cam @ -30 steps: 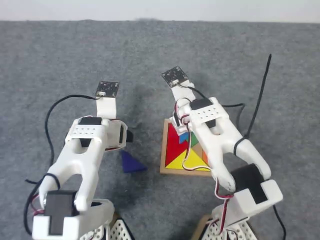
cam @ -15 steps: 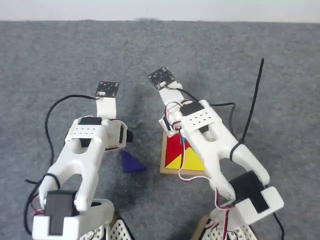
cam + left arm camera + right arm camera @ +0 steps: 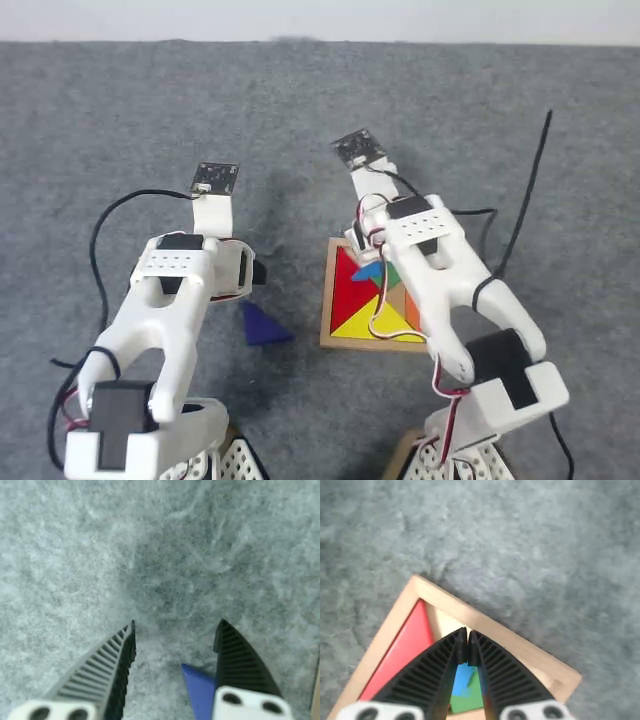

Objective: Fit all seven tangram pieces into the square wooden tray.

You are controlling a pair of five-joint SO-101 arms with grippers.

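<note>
Left gripper [image 3: 175, 625] spread wide, 1 finger hiding part of the dark blue triangle [image 3: 199, 690]; right gripper [image 3: 467, 631] pinched closed above the tray [image 3: 527, 652], covering most of 2 pieces inside.

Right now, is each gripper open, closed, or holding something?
Left gripper: open, empty.
Right gripper: closed, empty, above the square wooden tray.

Dark blue piece [image 3: 262, 325], seemingly triangular, beside tray [image 3: 360, 343].
</note>
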